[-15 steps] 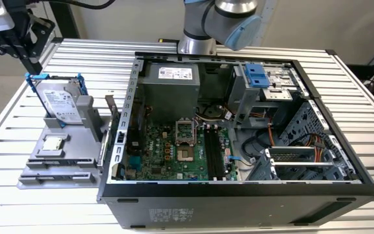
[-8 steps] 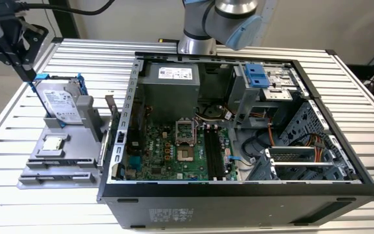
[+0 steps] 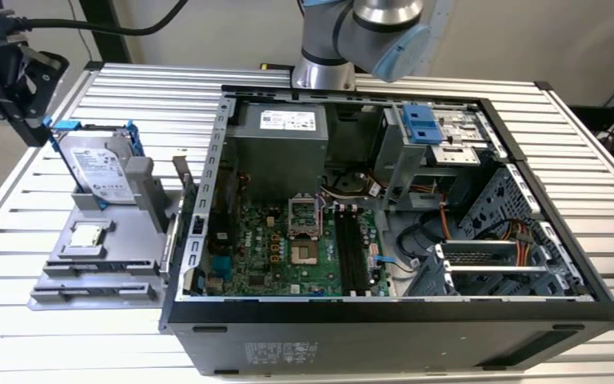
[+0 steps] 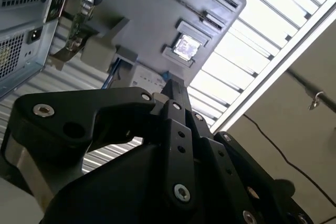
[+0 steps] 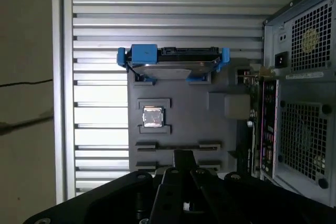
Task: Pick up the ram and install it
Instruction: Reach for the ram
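On the table: 1 open PC case, 1 grey tray by the table's edge at the exterior view's left. On tray: 1 hard drive w/ blue bracket along one edge, 1 processor chip approx mid-tray. Case rear: 2 vent grilles in the first wrist view. 1 arm, 1 gripper.

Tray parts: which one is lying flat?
The small square silver processor chip. It lies flat in a pocket of the gray tray, while the hard drive with the blue bracket stands upright on its edge.
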Tool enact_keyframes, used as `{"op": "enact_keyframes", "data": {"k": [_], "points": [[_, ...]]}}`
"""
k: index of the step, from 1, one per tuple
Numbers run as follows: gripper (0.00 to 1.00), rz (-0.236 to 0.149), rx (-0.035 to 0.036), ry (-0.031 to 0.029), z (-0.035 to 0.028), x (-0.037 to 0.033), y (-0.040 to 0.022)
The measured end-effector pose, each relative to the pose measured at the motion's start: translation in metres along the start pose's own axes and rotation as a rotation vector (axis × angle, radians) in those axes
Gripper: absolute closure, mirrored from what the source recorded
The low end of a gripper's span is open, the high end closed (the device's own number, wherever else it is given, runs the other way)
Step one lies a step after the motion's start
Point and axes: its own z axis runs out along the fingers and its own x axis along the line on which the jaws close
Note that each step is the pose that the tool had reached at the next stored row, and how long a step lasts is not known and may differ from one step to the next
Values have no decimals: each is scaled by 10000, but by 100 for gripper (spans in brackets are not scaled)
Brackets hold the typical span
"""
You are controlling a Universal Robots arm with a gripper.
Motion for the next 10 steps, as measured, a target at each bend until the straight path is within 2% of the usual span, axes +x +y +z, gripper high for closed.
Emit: {"op": "enact_keyframes", "data": {"k": [10], "points": [[100,0,-1,-1,18,0,-198]]}}
